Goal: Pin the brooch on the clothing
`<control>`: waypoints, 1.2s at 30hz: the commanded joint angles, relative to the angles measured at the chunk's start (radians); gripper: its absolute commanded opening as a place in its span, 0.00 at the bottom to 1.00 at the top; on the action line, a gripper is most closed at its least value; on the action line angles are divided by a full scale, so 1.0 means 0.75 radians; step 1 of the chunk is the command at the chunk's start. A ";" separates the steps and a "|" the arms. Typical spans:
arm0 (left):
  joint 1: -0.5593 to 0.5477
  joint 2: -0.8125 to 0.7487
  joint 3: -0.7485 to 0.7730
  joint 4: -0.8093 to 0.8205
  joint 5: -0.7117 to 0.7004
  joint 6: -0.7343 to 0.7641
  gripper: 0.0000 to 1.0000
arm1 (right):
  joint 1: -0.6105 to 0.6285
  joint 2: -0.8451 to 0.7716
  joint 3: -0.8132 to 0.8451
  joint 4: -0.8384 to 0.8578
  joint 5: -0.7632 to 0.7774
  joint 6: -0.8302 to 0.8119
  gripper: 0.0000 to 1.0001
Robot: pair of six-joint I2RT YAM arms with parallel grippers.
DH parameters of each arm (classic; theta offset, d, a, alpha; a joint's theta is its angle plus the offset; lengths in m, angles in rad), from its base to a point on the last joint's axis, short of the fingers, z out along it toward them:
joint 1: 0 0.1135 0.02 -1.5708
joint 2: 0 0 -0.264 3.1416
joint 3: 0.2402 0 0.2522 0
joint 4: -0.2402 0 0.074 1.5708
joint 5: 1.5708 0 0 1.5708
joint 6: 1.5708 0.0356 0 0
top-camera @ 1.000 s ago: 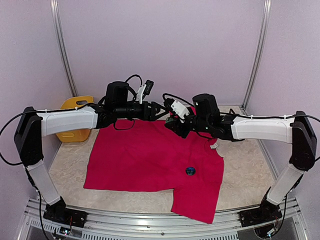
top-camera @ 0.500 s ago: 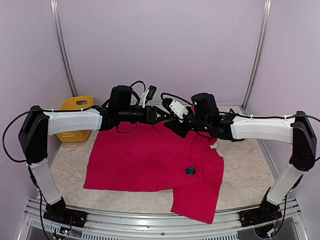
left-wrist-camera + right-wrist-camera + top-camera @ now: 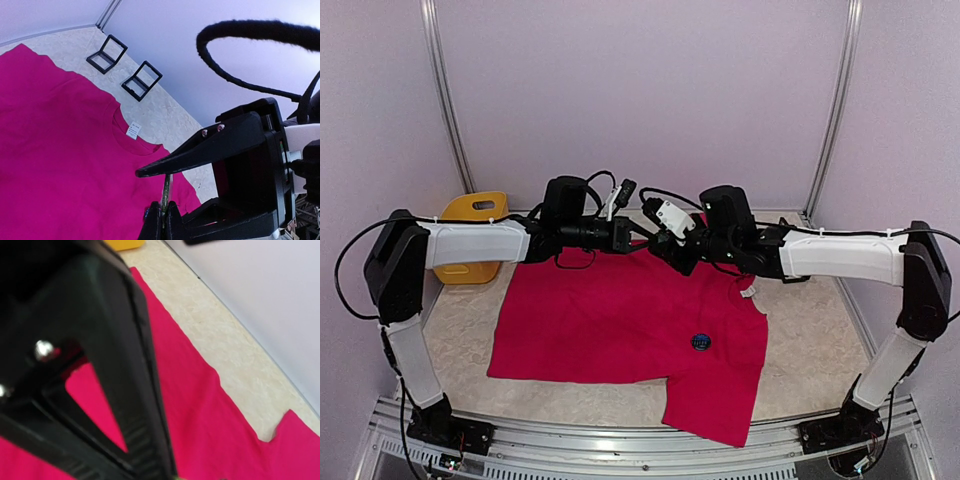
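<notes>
Crimson T-shirt flat, dark brooch atop

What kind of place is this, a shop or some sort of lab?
Probably a robot lab's enclosed test cell: the left arm and right arm are bolted to an aluminium rail, plain lilac walls close it in, and one T-shirt lies on the table.

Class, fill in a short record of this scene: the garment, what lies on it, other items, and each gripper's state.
garment: crimson-pink T-shirt, spread on the table
on it: round dark badge, apart from both grippers
other items: yellow tub; two black frames beyond the collar
left gripper: shut on a thin metallic strip
right gripper: tip to tip with the left above the shirt's body; opening unclear
</notes>
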 commanded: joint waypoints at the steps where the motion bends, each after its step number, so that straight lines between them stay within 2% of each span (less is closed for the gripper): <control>1: 0.006 0.032 -0.024 0.123 0.182 -0.069 0.00 | 0.012 0.006 0.055 0.009 0.020 -0.007 0.35; 6: 0.023 0.026 -0.062 0.197 0.199 -0.104 0.00 | 0.014 -0.008 0.065 -0.011 0.041 -0.012 0.38; 9: 0.027 -0.001 -0.043 0.105 0.088 0.025 0.00 | 0.012 -0.050 0.086 -0.023 0.077 0.001 0.57; 11: 0.009 -0.042 0.002 -0.015 -0.076 0.208 0.00 | 0.001 -0.104 0.098 -0.028 0.062 0.008 0.70; 13: -0.050 -0.095 0.035 -0.099 -0.330 0.441 0.00 | -0.027 -0.172 0.090 -0.018 -0.004 0.066 0.80; 15: -0.125 -0.158 0.001 -0.070 -0.607 0.677 0.00 | -0.072 -0.249 0.055 0.025 -0.031 0.213 0.97; 16: -0.165 -0.210 -0.036 -0.011 -0.740 0.808 0.00 | -0.101 -0.289 0.024 0.049 -0.096 0.285 0.99; 18: -0.245 -0.281 -0.135 0.143 -1.000 1.097 0.00 | -0.192 -0.351 -0.017 0.083 -0.312 0.492 0.99; 21: -0.358 -0.372 -0.322 0.471 -1.189 1.516 0.00 | -0.366 -0.348 -0.026 0.128 -0.743 0.836 0.99; 23: -0.413 -0.398 -0.422 0.660 -1.245 1.771 0.00 | -0.407 -0.304 0.015 0.084 -0.875 1.041 0.87; 26: -0.477 -0.380 -0.509 0.895 -1.327 2.094 0.00 | -0.412 -0.249 0.073 -0.044 -0.907 1.202 0.65; 28: -0.510 -0.337 -0.555 1.053 -1.380 2.294 0.00 | -0.406 -0.245 0.059 -0.058 -0.930 1.282 0.55; 31: -0.541 -0.266 -0.592 1.276 -1.444 2.520 0.00 | -0.379 -0.283 0.009 -0.058 -0.910 1.320 0.53; 36: -0.563 -0.193 -0.611 1.454 -1.478 2.647 0.00 | -0.328 -0.310 -0.072 0.000 -0.919 1.366 0.53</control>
